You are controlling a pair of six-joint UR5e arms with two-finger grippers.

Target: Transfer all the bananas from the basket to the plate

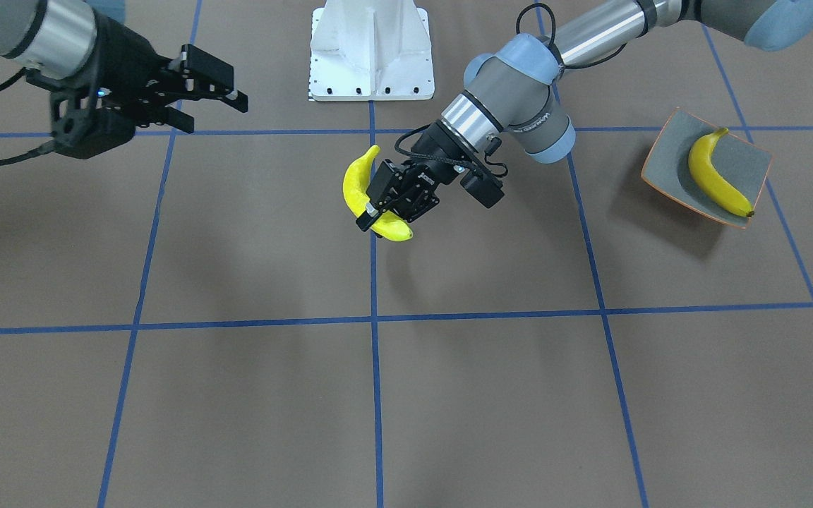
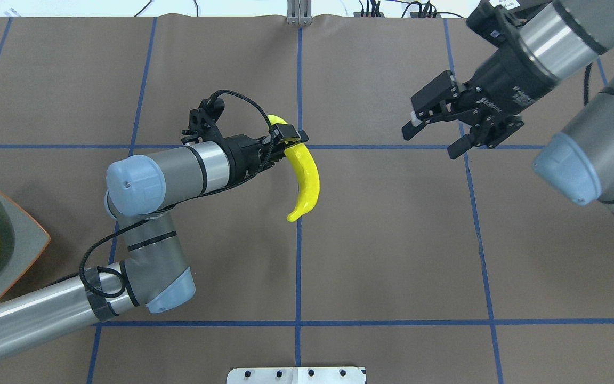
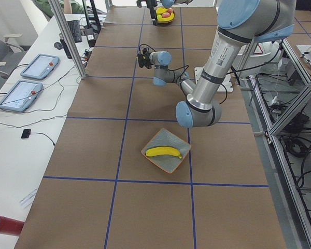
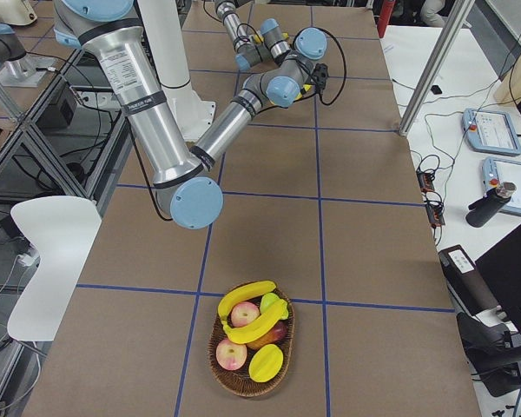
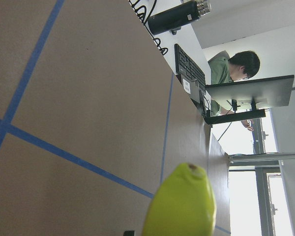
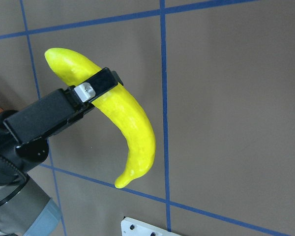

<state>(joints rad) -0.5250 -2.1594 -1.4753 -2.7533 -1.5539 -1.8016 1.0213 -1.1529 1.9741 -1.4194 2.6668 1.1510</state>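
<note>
Overhead exterior: banana (image 2: pixel 308 178) in left gripper (image 2: pixel 288 140)

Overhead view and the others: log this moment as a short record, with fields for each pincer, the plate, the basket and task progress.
left pincer: shut on held banana, lifted over the table near its middle
right pincer: open, empty
plate: plate banana lies in it
basket: two basket bananas among other fruit
progress: one delivered, one in transit
</note>
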